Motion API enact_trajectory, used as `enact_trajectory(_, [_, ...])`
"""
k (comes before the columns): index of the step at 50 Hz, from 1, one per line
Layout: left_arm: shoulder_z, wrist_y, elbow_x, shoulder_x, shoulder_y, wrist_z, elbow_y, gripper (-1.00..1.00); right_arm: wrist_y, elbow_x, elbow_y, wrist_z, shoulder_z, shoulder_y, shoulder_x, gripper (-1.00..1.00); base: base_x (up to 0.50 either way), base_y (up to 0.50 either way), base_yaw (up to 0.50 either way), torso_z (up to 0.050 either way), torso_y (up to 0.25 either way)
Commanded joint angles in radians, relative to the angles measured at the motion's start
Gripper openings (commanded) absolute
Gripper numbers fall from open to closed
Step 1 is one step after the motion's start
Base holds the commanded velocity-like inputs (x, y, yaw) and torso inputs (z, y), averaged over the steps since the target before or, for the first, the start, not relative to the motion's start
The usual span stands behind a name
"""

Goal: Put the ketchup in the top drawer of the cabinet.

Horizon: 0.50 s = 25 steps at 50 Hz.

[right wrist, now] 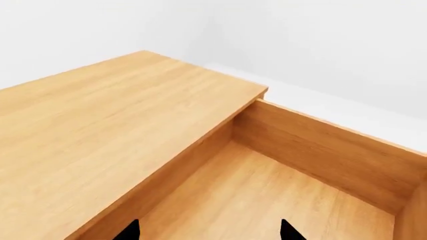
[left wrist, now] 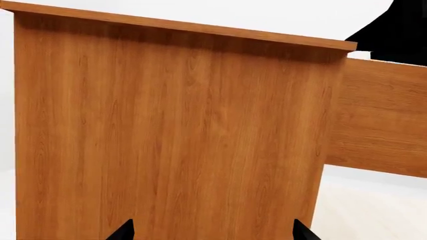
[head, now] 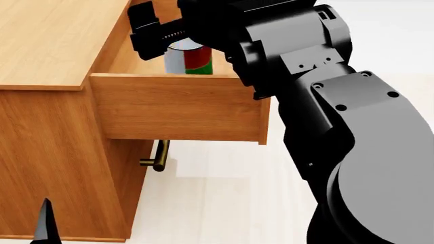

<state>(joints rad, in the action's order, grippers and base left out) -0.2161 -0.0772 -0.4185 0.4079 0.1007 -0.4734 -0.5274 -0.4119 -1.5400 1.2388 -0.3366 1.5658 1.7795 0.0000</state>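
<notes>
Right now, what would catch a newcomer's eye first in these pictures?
The big black right arm fills the head view's right side, reaching over the pulled-out top drawer of the orange-brown cabinet. The red-and-green ketchup stands upright in the drawer, below the right gripper.

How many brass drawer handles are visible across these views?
1: a brass bar handle shows in the head view, under the pulled-out top drawer. The top drawer's own handle isn't in view, possibly hidden.

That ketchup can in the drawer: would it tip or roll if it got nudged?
The ketchup can stands upright inside the open top drawer, so a light nudge would probably slide it. It looks rigid. Knocked over, its round body would likely roll until the drawer walls stopped it.
</notes>
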Motion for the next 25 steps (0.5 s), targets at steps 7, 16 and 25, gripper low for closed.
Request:
enact_trajectory(7, [-0.003, 0.0, -0.001, 0.003, -0.002, -0.005, -0.001, 1.0, 0.019, 0.011, 0.004, 0.01, -0.009, 0.03, 0.0, 1.0, 0.0, 0.0, 0.0, 0.0, 0.0])
enact_trajectory(16, [-0.01, -0.006, 0.001, 0.004, -0.008, -0.007, -0.005, 1.0, 0.072, -0.026, 0.025, 0.042, -0.011, 0.09, 0.0, 1.0, 0.0, 0.0, 0.0, 0.0, 0.0])
enact_trajectory(25, [-0.018, -0.011, 0.003, 0.005, -0.014, -0.008, -0.009, 1.0, 0.225, -0.079, 0.043, 0.073, -0.02, 0.142, 0.0, 1.0, 0.0, 0.0, 0.0, 0.0, 0.001])
